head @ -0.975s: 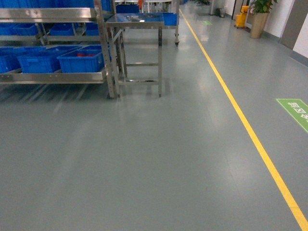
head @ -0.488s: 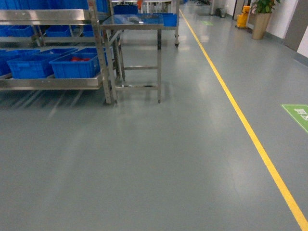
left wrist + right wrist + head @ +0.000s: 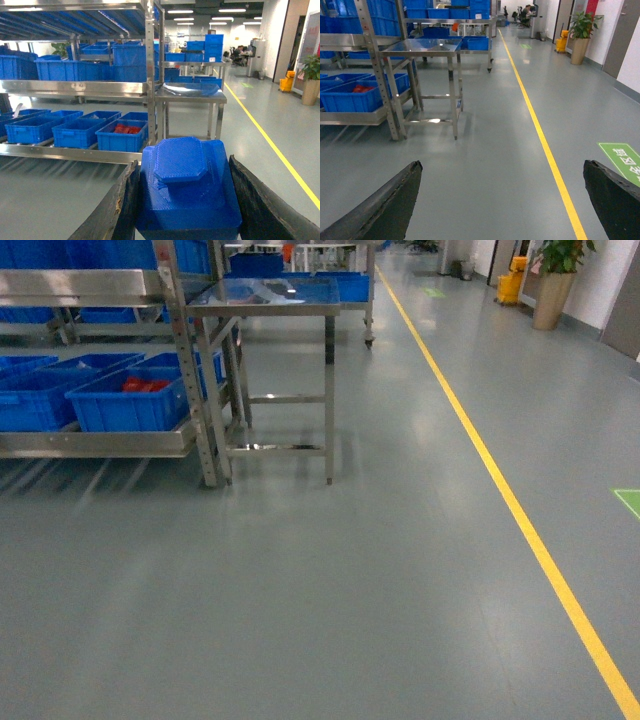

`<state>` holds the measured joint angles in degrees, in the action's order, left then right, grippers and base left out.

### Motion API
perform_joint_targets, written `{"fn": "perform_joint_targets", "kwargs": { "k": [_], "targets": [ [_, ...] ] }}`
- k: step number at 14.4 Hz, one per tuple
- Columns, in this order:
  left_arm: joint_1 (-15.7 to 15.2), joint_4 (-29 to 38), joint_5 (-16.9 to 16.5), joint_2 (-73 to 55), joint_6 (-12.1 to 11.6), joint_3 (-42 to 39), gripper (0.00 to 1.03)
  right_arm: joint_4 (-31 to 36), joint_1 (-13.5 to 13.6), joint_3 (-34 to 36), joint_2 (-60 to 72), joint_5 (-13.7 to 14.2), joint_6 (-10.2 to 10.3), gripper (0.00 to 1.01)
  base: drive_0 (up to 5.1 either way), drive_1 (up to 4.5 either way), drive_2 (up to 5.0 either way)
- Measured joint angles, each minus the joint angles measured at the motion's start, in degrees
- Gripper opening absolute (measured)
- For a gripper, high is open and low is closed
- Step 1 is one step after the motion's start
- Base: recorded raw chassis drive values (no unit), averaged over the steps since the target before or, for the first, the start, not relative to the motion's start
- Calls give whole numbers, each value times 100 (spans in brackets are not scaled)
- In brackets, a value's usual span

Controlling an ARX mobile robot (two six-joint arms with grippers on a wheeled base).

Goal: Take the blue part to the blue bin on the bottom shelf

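Observation:
A blue part (image 3: pixel 187 190), a ribbed block with a raised octagonal top, sits between the black fingers of my left gripper (image 3: pixel 183 162), which is shut on it. Low on the steel rack's bottom shelf (image 3: pixel 70 154) stands a row of blue bins. The nearest blue bin (image 3: pixel 122 141) holds red pieces and also shows in the head view as the blue bin (image 3: pixel 130 408) at the left. My right gripper (image 3: pixel 502 165) is open above bare floor with nothing between its fingers. Neither gripper shows in the head view.
A steel table (image 3: pixel 262 297) stands right beside the rack's upright post (image 3: pixel 190 390). A yellow floor line (image 3: pixel 505 500) runs along the aisle on the right. A green floor mark (image 3: pixel 622 157) lies beyond it. A potted plant (image 3: pixel 555 285) stands far right.
In the head view the rack and table have slid lower and leftward and look nearer. The green floor mark has drifted to the right edge.

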<state>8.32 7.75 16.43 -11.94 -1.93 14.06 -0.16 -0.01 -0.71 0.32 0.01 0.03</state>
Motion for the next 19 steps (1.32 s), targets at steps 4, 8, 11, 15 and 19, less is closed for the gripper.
{"fn": "perform_joint_targets", "kwargs": {
  "k": [4,8,11,15,19],
  "targets": [
    [0,-13,4,-9,0,0,44,-2,0,0,0,0,-2,98,3,426,-420],
    [0,28,-7,0,0,0,44,9,0,0,0,0,-2,98,3,426,-420],
    [0,-9,-4,-4,0,0,44,-22,0,0,0,0,0,98,-7,416,-430],
    [0,-13,4,-4,0,0,44,-9,0,0,0,0,0,98,0,423,-423],
    [0,-11,7,-4,0,0,44,-20,0,0,0,2,0,98,-3,420,-425]
  ]
}}
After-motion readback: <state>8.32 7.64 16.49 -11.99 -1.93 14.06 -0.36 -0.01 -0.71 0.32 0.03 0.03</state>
